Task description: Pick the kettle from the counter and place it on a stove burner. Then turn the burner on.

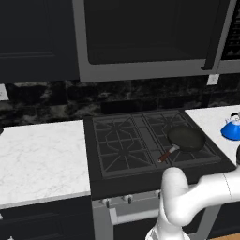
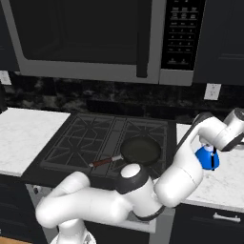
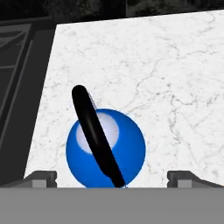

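Blue kettle sits on the counter near its stove-side edge, under the spread, empty gripper, whose jaws could straddle the black arched handle badly and tip it.

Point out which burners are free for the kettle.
The left-hand grates of the stove burner section, beside the left counter, are bare. The front right grate is crowded by the frying pan. The kettle sits on the right counter.
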Motion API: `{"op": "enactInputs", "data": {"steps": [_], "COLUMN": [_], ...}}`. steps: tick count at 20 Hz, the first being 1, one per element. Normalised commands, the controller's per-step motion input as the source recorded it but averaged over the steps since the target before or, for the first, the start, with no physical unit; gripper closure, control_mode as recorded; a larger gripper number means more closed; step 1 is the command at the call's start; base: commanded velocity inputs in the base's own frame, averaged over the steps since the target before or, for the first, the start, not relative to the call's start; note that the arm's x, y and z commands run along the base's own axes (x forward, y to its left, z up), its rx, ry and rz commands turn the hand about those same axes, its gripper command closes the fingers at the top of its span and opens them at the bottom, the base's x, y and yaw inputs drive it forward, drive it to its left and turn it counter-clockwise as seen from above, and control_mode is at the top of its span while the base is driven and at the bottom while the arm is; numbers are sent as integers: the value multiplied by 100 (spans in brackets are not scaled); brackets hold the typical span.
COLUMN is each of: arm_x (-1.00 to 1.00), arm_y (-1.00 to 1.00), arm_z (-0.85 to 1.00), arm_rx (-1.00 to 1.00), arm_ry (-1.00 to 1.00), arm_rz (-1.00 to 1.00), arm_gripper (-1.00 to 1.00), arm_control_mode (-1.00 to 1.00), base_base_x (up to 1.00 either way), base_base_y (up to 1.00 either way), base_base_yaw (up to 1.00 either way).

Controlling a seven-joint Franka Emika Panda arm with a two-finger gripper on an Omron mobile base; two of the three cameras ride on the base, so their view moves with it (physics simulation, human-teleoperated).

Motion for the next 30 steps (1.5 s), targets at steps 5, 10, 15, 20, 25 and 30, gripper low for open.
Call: {"op": "enactInputs", "data": {"steps": [5, 10, 15, 20, 25, 30], "arm_x": [32, 39, 39, 2, -4, -15], "arm_y": [-11, 0, 0, 0, 0, 13], "arm_z": [-20, -41, -39, -2, 0, 0], "arm_rx": [0, 0, 0, 0, -1, 0], "arm_ry": [0, 0, -2, -5, -24, -38], "arm_rz": [0, 0, 0, 0, 0, 0], "arm_gripper": [-100, -100, 100, 100, 100, 100], "arm_control_mode": [-100, -100, -100, -100, -100, -100], "base_base_x": [0, 0, 0, 0, 0, 0], "base_base_y": [0, 0, 0, 0, 0, 0], "base_base_yaw": [0, 0, 0, 0, 0, 0]}}
